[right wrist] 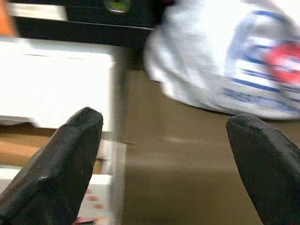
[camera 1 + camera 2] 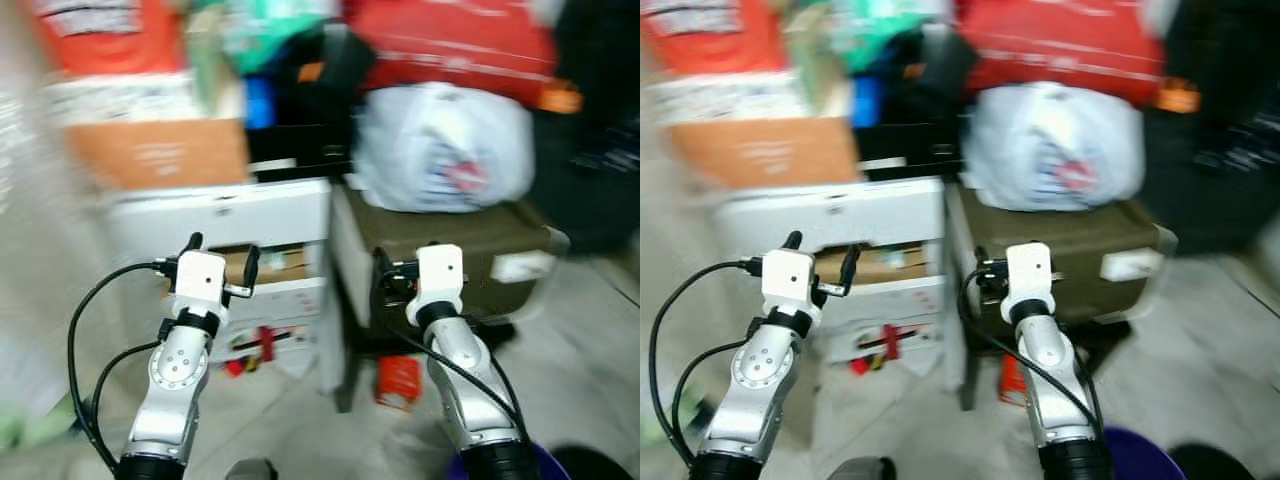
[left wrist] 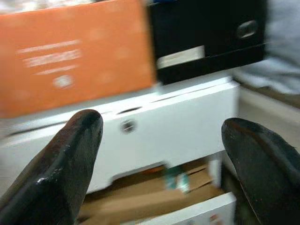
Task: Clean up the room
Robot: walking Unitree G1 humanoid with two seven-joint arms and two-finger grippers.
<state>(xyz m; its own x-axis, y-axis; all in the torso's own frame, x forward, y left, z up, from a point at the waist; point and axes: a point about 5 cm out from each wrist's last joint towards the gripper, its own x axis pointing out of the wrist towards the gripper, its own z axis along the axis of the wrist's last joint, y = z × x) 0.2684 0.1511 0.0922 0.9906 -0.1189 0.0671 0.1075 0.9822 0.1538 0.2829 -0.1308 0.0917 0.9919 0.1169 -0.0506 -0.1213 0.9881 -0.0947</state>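
Note:
The picture is blurred. Both arms are raised in front of a stack of boxes. My left gripper (image 2: pixel 224 248) is open and empty, facing a white cardboard box (image 2: pixel 230 215) with a brown shelf gap (image 3: pixel 154 187) below its flap. My right gripper (image 1: pixel 164 131) is also open and empty, level with an olive-brown case (image 2: pixel 450 245) that carries a white plastic bag (image 2: pixel 440 150). On the floor lie a small red packet (image 2: pixel 399 381) under the case and a red item (image 2: pixel 262 343) by the white box's base.
An orange box (image 2: pixel 155 150) and a black box (image 2: pixel 300 140) rest on the white box. Red bags (image 2: pixel 450 40) and clothes are piled at the back. A purple round thing (image 2: pixel 1140 450) sits by my right side. Bare floor (image 2: pixel 590 330) lies to the right.

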